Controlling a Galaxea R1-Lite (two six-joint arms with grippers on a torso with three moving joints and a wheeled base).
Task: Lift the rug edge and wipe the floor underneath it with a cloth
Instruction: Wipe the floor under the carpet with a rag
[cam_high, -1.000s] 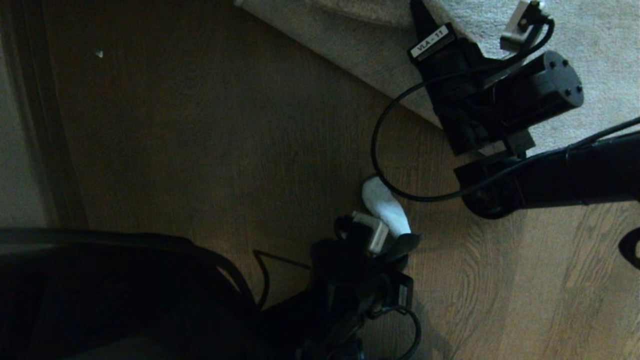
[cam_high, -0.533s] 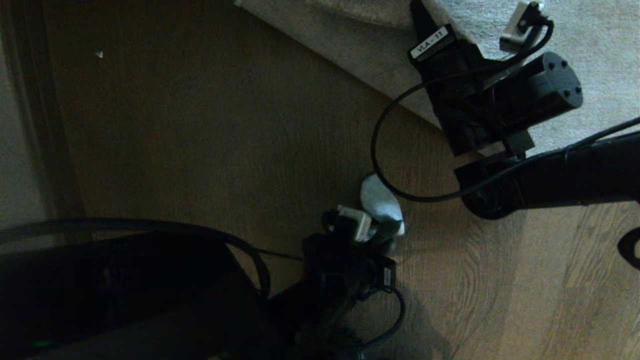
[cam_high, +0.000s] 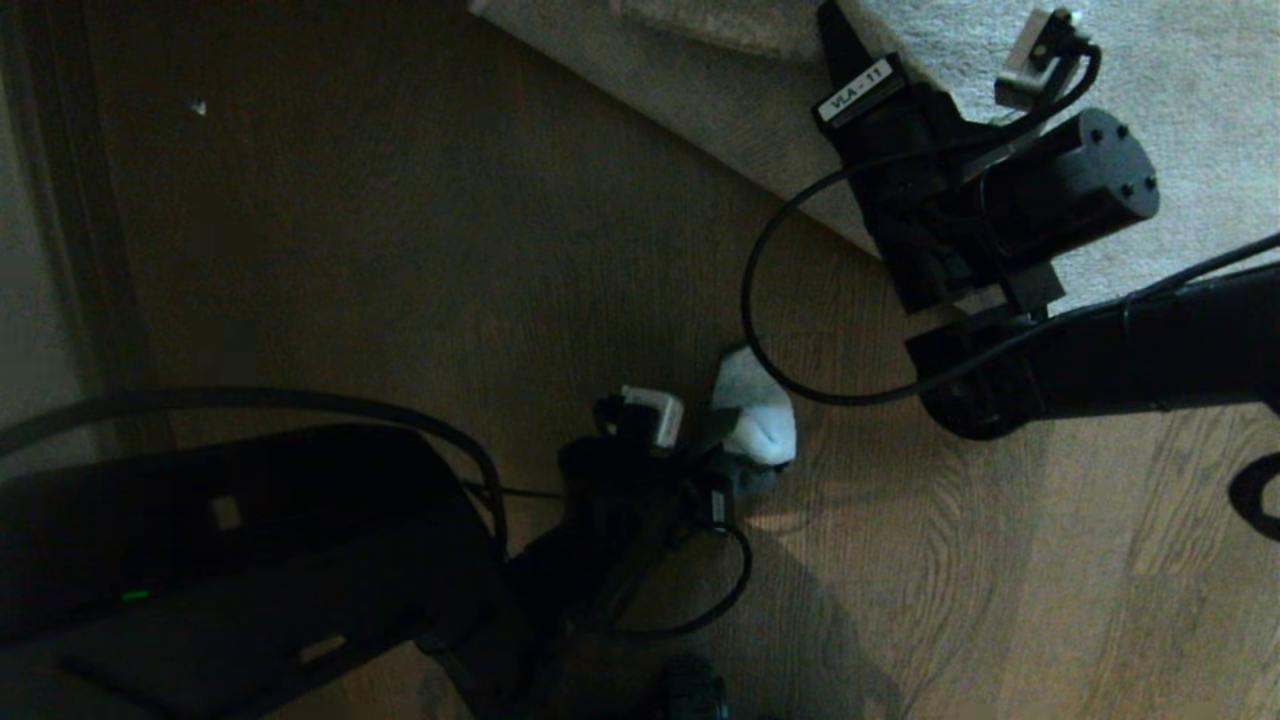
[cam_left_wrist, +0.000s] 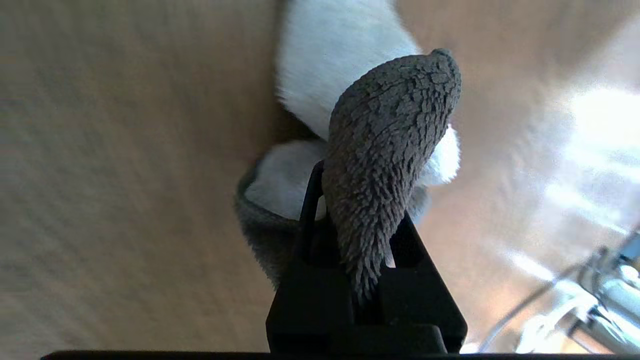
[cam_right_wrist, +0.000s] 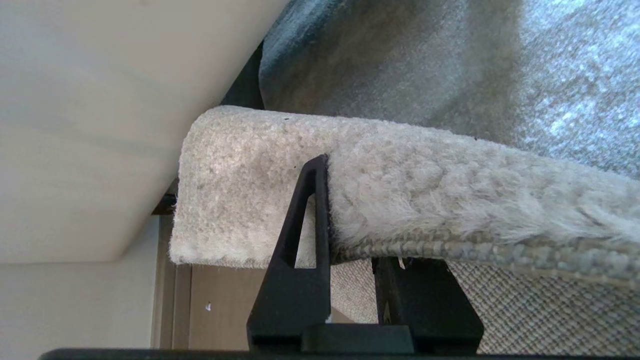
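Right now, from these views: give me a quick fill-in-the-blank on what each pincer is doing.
1. The left pincer is shut on the ____.
2. The right pincer grips the ____ edge, held up off the floor.
3. The cloth rests on the bare ____.
4. The rug edge shows its plush side and a woven ____.

Missing: cloth; rug; floor; underside

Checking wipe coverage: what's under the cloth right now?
Brown floor lies around the cloth, held by the left gripper; the patch beneath it is hidden.
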